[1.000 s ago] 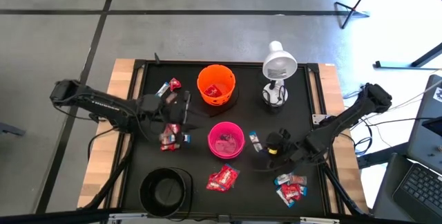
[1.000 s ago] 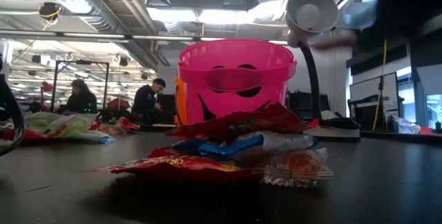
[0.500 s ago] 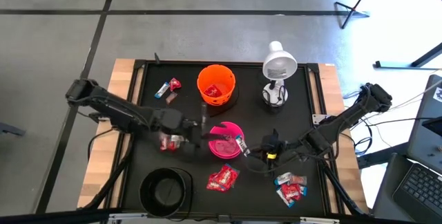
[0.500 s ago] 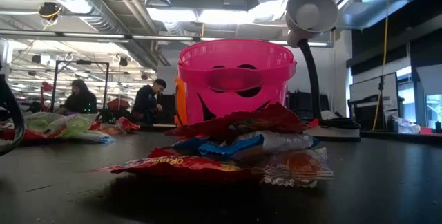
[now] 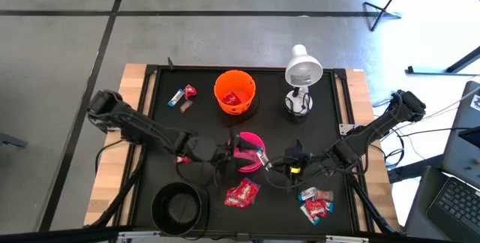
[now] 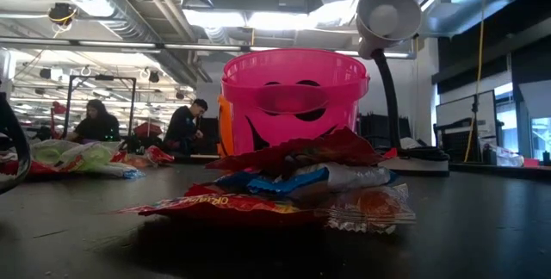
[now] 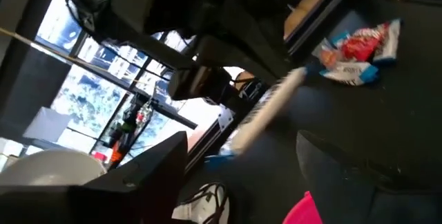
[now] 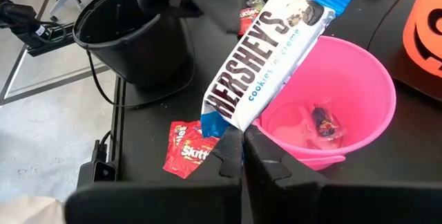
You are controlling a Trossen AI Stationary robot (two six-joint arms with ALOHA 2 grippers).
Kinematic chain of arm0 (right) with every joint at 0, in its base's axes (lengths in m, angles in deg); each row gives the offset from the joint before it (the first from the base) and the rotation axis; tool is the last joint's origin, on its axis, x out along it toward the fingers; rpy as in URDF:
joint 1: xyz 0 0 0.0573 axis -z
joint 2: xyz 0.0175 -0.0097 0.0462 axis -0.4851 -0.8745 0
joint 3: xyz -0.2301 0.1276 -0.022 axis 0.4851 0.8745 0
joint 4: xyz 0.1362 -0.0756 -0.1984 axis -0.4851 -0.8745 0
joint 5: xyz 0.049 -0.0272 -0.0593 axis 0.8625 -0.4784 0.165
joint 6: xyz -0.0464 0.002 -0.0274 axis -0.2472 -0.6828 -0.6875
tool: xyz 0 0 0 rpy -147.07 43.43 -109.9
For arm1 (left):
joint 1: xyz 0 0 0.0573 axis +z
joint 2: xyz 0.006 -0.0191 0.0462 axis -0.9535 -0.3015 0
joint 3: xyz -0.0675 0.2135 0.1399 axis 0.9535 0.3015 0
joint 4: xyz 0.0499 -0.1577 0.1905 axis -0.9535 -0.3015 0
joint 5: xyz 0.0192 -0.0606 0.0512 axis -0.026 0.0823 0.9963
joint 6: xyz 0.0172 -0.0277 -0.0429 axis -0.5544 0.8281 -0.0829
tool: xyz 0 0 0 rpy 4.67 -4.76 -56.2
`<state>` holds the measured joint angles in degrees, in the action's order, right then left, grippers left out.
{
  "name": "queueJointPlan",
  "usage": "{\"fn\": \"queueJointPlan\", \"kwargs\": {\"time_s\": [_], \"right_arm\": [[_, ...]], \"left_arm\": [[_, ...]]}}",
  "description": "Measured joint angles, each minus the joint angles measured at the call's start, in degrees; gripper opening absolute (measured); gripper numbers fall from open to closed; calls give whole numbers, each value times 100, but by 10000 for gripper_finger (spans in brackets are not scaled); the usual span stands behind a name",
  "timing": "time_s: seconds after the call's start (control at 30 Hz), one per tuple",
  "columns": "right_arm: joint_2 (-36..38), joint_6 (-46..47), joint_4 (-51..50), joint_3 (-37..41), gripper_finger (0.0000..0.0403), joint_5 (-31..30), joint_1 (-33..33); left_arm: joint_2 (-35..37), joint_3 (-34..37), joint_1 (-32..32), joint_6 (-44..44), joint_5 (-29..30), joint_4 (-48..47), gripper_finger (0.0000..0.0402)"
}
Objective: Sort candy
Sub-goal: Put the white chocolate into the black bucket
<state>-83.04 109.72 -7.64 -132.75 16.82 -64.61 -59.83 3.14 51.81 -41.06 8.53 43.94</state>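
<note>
High view: the right gripper (image 5: pixel 268 160) is seen at the round pink plastic bowl (image 5: pixel 253 139) mid-table, a white-and-blue wrapped candy bar (image 5: pixel 260 156) pinched at the rim. The left gripper (image 5: pixel 229 151) is at the bowl's opposite side; its opening cannot be told.

Right wrist view: the bar (image 8: pixel 266 50) is clamped by its blue end, long axis slanting away over the bowl (image 8: pixel 366 96), printed face showing.
</note>
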Motion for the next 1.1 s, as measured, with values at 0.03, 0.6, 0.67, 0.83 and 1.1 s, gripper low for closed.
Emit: {"fn": "queueJointPlan", "kwargs": {"time_s": [0.03,0.6,0.67,0.83,1.1], "right_arm": [[0,-12,0,0,0,2,0],[0,-97,299,7,0,75,0],[0,-97,295,7,0,10,0],[0,-97,291,7,0,-117,0],[0,-97,265,7,0,-265,0]], "left_arm": [[-41,-1,-36,-95,82,9,269],[-614,-7,-26,-1313,440,952,254],[-614,-7,-26,-1347,435,968,240],[-614,-7,-37,-1351,432,969,186],[-614,-7,-37,-1351,427,949,95]]}}
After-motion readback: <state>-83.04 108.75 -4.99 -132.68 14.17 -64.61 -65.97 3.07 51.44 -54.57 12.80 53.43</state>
